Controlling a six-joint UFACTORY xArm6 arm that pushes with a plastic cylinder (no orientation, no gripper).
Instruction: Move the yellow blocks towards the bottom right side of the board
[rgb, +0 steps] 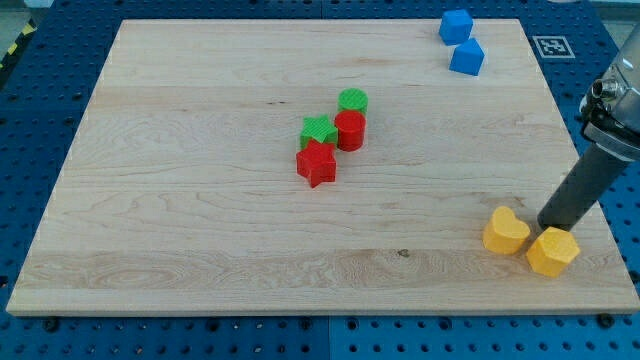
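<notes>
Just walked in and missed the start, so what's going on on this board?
My tip sits at the view's bottom right, just above and between the yellow heart block and the other yellow block, both already near that corner of the wooden board. In the middle cluster a red star, red cylinder, green star and green cylinder. Two blue blocks lie at top right.

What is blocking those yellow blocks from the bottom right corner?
Nothing visible. The yellow heart block and the yellow block already sit near that corner, with bare board beyond them. My tip rests just behind, between them.
</notes>
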